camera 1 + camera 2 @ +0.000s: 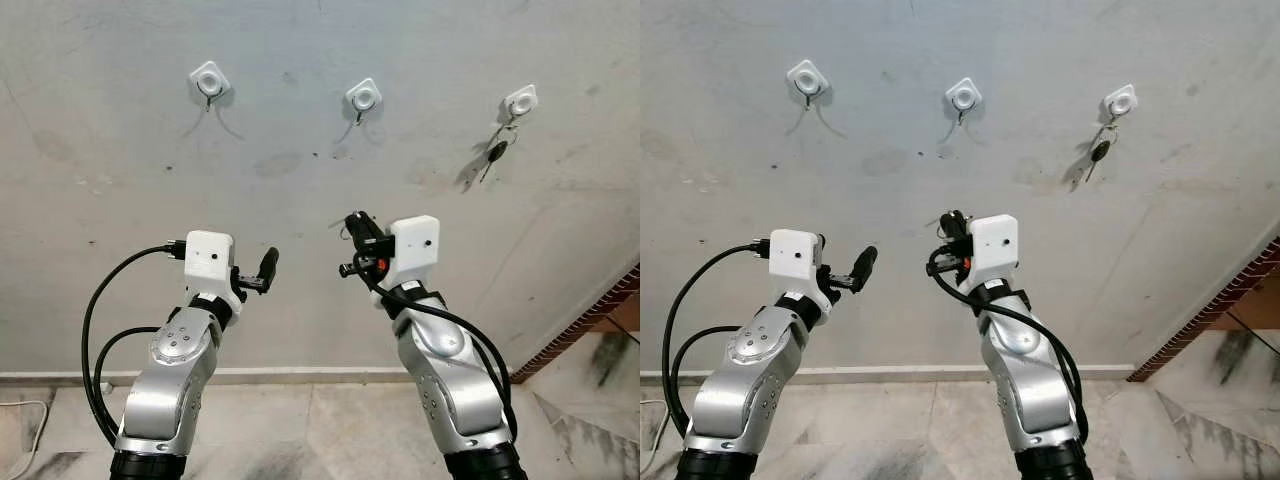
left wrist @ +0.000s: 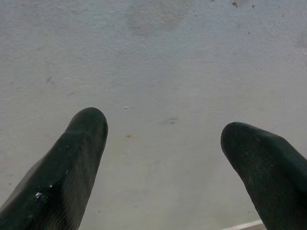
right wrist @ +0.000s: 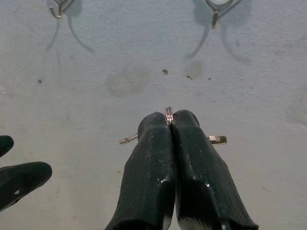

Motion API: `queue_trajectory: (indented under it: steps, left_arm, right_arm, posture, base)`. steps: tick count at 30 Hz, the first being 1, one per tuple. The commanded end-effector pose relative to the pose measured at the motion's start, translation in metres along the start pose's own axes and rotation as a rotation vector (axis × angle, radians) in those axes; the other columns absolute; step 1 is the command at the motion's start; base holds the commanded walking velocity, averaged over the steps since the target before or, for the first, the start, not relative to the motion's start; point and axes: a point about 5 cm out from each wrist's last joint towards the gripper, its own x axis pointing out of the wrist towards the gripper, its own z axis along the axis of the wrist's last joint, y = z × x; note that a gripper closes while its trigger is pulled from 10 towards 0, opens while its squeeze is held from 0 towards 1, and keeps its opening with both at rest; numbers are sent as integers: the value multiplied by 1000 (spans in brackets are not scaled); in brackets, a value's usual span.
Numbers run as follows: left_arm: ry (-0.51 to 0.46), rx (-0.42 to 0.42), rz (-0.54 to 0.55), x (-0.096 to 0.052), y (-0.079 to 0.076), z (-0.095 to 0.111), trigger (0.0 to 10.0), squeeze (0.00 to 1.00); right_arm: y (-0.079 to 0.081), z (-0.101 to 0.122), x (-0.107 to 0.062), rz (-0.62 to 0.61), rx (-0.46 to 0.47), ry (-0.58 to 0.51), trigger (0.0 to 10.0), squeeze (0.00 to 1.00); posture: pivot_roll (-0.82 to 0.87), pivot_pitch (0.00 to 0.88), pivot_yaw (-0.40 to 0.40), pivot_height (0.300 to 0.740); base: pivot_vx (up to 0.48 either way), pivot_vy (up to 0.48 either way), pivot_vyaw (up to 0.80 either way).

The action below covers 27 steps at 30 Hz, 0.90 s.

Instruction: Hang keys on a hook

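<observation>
Three white adhesive hooks sit in a row on the grey wall: the left hook (image 1: pixel 209 80) and the middle hook (image 1: pixel 363 97) are bare, while the right hook (image 1: pixel 520 102) already carries a hanging key bunch (image 1: pixel 493 152). The right pincer (image 3: pixel 169 120) is pressed together on the keys (image 3: pixel 169 115) — a split ring stands proud between the fingertips, with a key blade poking out to either side — and it is raised in front of the wall, below the middle hook and well short of it. The left pincer (image 2: pixel 163 139) is spread wide, holds nothing and points at bare plaster. The step in hand looks like the approach to a free hook, most likely the middle one. To do it well, the right arm should rise until the ring's open loop is above the hook's upturned tip, then press toward the wall and lower so the ring seats — releasing only once the ring is caught.
</observation>
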Motion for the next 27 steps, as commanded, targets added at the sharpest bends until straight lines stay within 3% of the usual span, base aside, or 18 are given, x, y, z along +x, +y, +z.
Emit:
queue_trajectory:
  steps: [1, 13, 27]
  left_arm:
    - [-2, 0, -11, 1, -2, 0, 10000, 0]
    - [-7, -1, -5, 1, 0, 1, 10000, 0]
    - [-5, -6, 23, -4, 5, -1, 10000, 0]
  right_arm:
    - [-4, 5, -1, -12, -6, -11, 10000, 0]
    - [-2, 5, -1, -7, -6, -10, 10000, 0]
    - [2, 8, -4, 10, 1, -17, 10000, 0]
  posture:
    - [169, 19, -67, 740]
    - [172, 18, -69, 740]
    - [170, 18, -70, 740]
  base:
    - [0, -416, 0]
    - [0, -423, 0]
    - [0, 0, 0]
